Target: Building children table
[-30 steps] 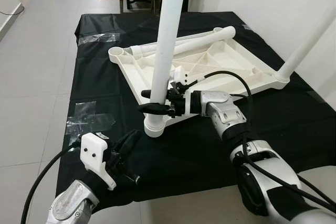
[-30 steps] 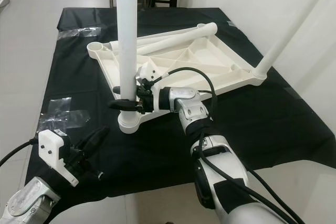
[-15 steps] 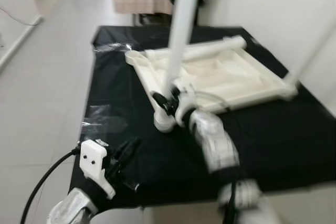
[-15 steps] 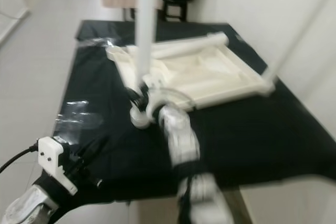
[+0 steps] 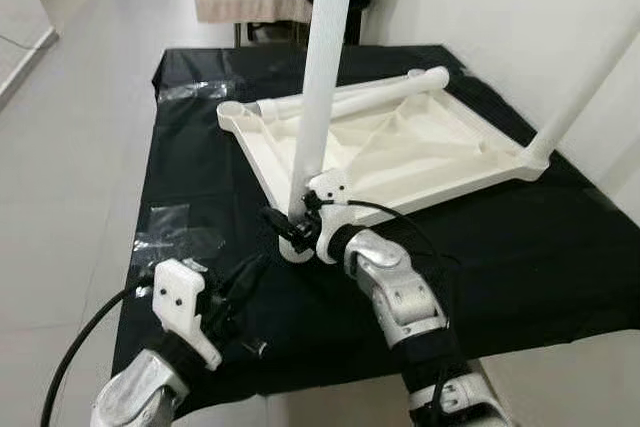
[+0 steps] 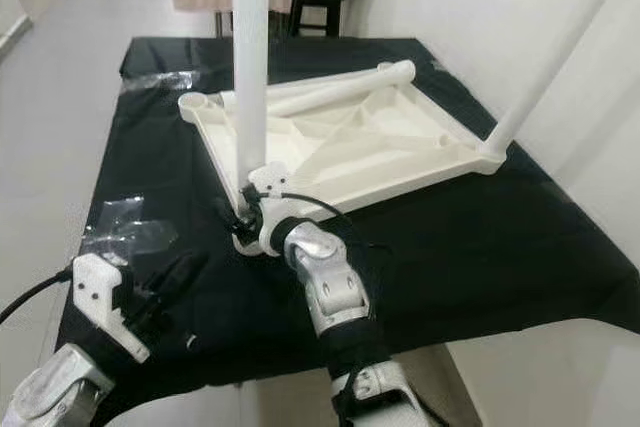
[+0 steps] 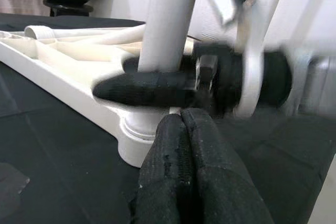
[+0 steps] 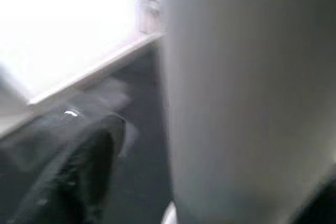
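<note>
Legs: we counted four white legs, two upright, two [image 5: 350, 99] lying in the upturned tabletop [image 5: 400, 152].
Right gripper [image 5: 288, 227]: fingers open around the near leg [image 5: 322, 77].
Left gripper [image 5: 245, 282]: lower left, fingers pressed together.

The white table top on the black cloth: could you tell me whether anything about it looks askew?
Yes: the table top lies upside down, and two legs lie loose across it while two others stand upright. The right gripper is open around the near leg.

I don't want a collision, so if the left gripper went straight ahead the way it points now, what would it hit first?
Most likely the right gripper open around the upright white leg, just ahead of the left gripper; the leg's socket sits right behind. Depth is hard to judge.
</note>
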Robot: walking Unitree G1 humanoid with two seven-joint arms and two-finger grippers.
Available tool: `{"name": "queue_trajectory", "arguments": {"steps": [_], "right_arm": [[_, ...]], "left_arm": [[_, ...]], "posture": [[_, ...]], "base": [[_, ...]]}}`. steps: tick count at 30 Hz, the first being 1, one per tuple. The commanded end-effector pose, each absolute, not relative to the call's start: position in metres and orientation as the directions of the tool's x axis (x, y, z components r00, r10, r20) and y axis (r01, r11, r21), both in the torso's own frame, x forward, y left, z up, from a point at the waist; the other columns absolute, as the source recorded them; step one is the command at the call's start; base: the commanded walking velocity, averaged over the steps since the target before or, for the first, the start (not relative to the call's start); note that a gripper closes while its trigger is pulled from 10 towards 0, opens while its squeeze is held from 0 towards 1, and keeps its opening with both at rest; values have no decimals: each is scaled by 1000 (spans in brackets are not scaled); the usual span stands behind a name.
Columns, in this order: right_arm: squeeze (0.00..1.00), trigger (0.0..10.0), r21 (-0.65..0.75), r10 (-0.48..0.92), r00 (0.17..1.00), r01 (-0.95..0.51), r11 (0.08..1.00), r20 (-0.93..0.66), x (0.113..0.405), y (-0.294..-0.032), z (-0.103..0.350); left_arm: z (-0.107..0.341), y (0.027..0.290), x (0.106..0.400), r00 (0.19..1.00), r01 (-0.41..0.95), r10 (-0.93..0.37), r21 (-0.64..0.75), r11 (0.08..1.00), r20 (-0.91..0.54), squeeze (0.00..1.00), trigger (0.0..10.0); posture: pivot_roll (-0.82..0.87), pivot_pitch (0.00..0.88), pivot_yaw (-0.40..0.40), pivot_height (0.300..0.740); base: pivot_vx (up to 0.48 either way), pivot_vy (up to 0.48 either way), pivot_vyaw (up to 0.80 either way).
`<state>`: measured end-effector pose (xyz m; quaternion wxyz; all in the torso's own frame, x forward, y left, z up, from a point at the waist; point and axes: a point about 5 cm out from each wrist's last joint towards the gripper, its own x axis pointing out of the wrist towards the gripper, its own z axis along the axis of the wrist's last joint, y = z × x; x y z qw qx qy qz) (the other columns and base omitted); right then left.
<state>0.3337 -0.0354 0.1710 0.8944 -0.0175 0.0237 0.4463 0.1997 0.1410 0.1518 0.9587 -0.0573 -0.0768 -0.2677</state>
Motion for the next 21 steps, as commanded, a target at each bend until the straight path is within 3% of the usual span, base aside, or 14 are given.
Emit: {"name": "queue_trajectory", "arguments": {"steps": [1, 2, 3, 5, 12, 13, 14, 15, 16, 21], "right_arm": [[925, 10000, -49, 867, 498, -866, 498, 14, 330, -24, 189], [925, 10000, -76, 910, 415, -907, 415, 22, 331, -25, 195], [0, 10000, -100, 947, 320, -943, 319, 5, 333, -26, 197], [0, 10000, -116, 984, 172, -979, 167, -39, 338, -30, 199], [0, 10000, -50, 991, 19, -999, 12, -132, 346, -34, 197], [0, 9255, -27, 988, -19, -999, -23, -151, 346, -34, 196], [0, 9255, -27, 988, -19, -999, -23, -151, 346, -34, 196], [0, 3490, -3, 987, -43, -999, -44, -153, 347, -34, 197], [0, 0, 13, 987, -68, -998, -67, -149, 348, -34, 198], [0, 0, 10, 989, -66, -998, -66, -135, 350, -36, 198]], "left_arm": [[149, 141, 200, 845, 524, -507, -72, 849, 171, 0, 10000], [149, 141, 201, 845, 524, -507, -72, 848, 171, 0, 10000], [149, 141, 201, 845, 524, -507, -72, 849, 172, 0, 10000], [149, 140, 202, 845, 523, -506, -71, 850, 172, 0, 10000], [149, 139, 202, 846, 521, -504, -71, 851, 172, 0, 10000], [148, 139, 202, 846, 521, -504, -71, 851, 172, 0, 10000], [148, 139, 202, 846, 521, -504, -71, 851, 172, 0, 10000], [148, 139, 202, 846, 521, -504, -72, 850, 172, 0, 10000], [148, 138, 202, 846, 522, -505, -72, 850, 172, 0, 10000], [148, 138, 201, 846, 522, -505, -73, 850, 173, 0, 10000]], "posture": [[124, 82, -115, 740], [124, 76, -116, 740], [128, 72, -117, 740], [136, 70, -119, 740], [137, 68, -119, 740], [141, 68, -119, 740], [141, 68, -119, 740], [145, 69, -120, 740], [146, 71, -121, 740], [144, 75, -121, 740]], "base": [[0, 0, 0], [0, 0, 0], [0, 0, 0], [0, 0, 0], [0, 0, 0], [0, 0, 0], [0, 0, 0], [0, 0, 0], [0, 0, 0], [0, 0, 0]]}}
